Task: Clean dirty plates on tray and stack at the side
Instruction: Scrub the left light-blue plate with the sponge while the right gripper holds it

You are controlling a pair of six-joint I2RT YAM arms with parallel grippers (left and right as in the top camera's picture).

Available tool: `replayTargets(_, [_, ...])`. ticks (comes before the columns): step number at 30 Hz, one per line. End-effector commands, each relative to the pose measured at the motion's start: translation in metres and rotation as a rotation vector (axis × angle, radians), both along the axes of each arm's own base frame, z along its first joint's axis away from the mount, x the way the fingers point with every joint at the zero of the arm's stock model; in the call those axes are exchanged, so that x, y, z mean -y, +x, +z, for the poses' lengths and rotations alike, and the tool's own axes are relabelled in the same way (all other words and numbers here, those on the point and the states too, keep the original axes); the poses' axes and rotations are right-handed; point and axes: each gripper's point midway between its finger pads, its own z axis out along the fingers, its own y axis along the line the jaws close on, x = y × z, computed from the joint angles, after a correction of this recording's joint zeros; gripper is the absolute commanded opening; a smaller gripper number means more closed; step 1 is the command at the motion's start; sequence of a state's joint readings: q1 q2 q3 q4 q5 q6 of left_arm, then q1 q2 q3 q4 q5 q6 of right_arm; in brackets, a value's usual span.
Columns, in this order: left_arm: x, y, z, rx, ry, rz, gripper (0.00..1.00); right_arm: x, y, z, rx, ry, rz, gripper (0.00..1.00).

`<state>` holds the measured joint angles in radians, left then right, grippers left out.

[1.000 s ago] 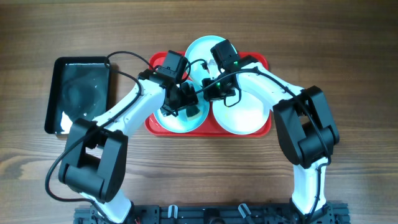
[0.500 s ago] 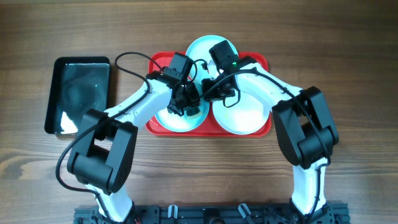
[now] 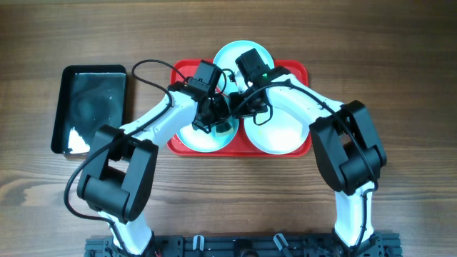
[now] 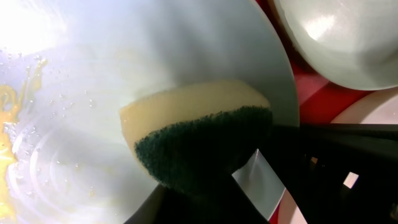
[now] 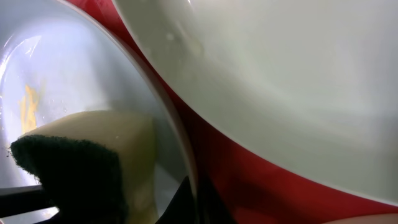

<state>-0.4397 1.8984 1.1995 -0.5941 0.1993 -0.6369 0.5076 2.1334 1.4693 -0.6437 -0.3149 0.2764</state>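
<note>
One plate lies, seemingly, just beneath left hand.

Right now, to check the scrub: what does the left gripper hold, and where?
A yellow foam sponge with dark green pad, pinched at its green end.

Tray: red, rectangular, flat on the table. I count three on it. Left plate: aqua rim, wet, yellow smear. Right plate: near-white. Rear plate: aqua, jutting past the far rim.
</note>
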Motion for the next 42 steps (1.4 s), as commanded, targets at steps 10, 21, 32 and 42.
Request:
replayTargets(10, [-0.06,-0.003,-0.014,0.018,0.328,0.065,0.04,-0.008,0.002,0.015,0.051,-0.003,0.022,0.04])
replayTargets(21, [-0.133,0.013,0.01,0.162,0.759,0.139,0.04,-0.007,0.001,0.014,0.049,-0.008,0.022,0.04])
replayTargets(32, [-0.055,0.005,0.02,0.073,0.292,0.073,0.04,-0.007,0.001,0.014,0.049,-0.008,0.022,0.04])
replayTargets(42, [-0.035,-0.015,-0.005,0.012,0.163,-0.019,0.04,-0.007,0.001,0.014,0.049,-0.008,0.022,0.04])
